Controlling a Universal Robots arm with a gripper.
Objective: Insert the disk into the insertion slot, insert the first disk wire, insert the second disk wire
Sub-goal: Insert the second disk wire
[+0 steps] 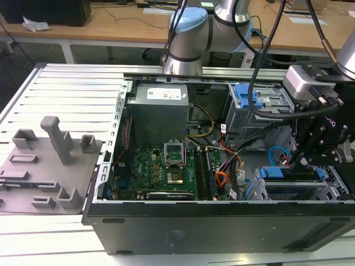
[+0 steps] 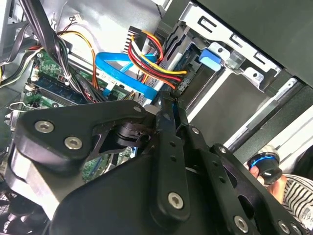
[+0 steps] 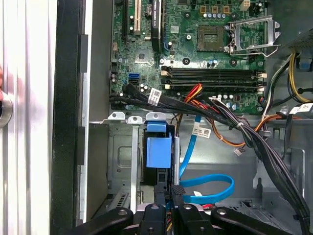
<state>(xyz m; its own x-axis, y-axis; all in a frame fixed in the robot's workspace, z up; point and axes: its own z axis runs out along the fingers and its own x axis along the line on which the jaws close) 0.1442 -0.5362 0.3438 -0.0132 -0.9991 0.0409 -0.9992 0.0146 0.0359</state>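
Note:
The disk (image 1: 288, 173) in its blue carrier (image 3: 159, 147) sits inside the insertion slot (image 1: 333, 185), the low grey cage at the case's front on the exterior view's right. My gripper (image 1: 297, 160) hangs right over the disk's rear end. In both wrist views its fingers (image 3: 161, 215) pinch the black plug of the second disk wire (image 3: 205, 183), the light-blue cable that loops beside the cage. That light-blue cable (image 2: 122, 73) runs under the fingertips (image 2: 166, 105). A red, yellow and black wire bundle (image 2: 156, 73) reaches the disk's end next to them.
The taller cage with a blue latch (image 1: 255, 100) stands behind the gripper. Black and orange cables (image 3: 230, 122) cross between the motherboard (image 1: 161, 172) and the cages. A grey fixture plate (image 1: 44, 166) lies at the exterior view's left. A striped sleeve (image 2: 298, 198) shows beyond the case.

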